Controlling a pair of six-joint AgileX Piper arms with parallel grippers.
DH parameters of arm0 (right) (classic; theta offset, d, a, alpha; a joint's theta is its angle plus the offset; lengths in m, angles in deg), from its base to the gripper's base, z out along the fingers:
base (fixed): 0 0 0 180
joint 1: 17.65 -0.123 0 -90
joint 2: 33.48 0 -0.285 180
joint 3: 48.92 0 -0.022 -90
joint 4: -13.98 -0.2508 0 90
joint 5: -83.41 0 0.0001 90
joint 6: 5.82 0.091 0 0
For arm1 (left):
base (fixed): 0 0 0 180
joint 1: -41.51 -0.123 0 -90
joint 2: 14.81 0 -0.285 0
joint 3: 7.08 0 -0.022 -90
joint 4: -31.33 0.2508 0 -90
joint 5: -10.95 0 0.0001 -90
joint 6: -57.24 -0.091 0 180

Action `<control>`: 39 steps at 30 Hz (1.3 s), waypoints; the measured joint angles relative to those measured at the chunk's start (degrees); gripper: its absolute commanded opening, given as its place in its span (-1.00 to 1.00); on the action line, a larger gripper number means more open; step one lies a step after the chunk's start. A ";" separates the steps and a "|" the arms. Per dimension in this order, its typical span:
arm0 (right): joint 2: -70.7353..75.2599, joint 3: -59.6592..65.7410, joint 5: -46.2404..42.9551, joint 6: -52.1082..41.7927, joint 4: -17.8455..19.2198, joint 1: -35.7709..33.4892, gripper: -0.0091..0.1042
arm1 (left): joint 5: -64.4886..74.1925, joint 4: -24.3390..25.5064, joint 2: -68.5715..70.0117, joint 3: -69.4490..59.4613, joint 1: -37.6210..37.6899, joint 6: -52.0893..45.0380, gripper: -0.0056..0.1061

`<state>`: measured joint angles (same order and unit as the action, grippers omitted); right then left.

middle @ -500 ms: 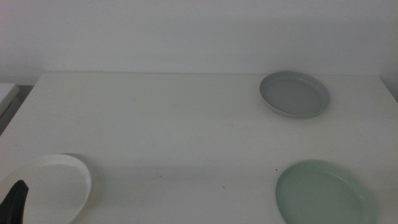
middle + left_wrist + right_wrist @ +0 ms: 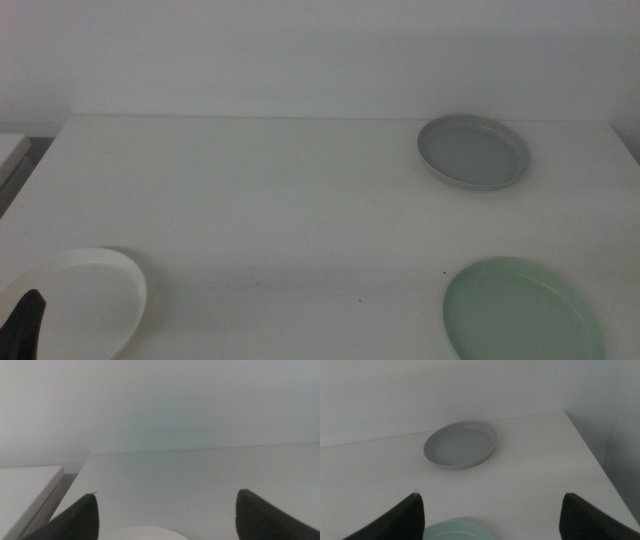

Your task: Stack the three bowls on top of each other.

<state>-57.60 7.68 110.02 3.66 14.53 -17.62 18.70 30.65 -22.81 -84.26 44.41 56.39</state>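
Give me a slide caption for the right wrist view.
Open right claw above the mint green bowl, facing the empty grey bowl on the white table.

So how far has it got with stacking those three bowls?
Nothing is stacked yet. The grey bowl, green bowl and white bowl each sit apart on the table. Neither pincer holds anything: the left pincer hangs open over the white bowl, the right pincer open over the green one. All the lifting and stacking is left.

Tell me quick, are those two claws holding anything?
Left gripper: open, holding nothing, above the white bowl.
Right gripper: open, holding nothing.
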 measured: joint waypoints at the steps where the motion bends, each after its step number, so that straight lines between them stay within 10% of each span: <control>1: -1.90 -2.79 1.09 0.00 0.00 0.00 0.76 | 0.00 0.00 0.00 0.00 0.00 0.00 0.78; 22: -50.48 -42.76 41.52 0.11 -2.35 0.00 0.76 | 0.00 0.00 0.00 0.00 0.00 0.00 0.78; 39: -64.49 -26.89 22.22 1.37 0.30 0.00 0.76 | 0.00 0.00 0.00 0.00 0.00 0.00 0.78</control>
<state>-122.09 -19.21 132.24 5.02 14.83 -17.62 18.70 30.65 -22.81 -84.26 44.41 56.39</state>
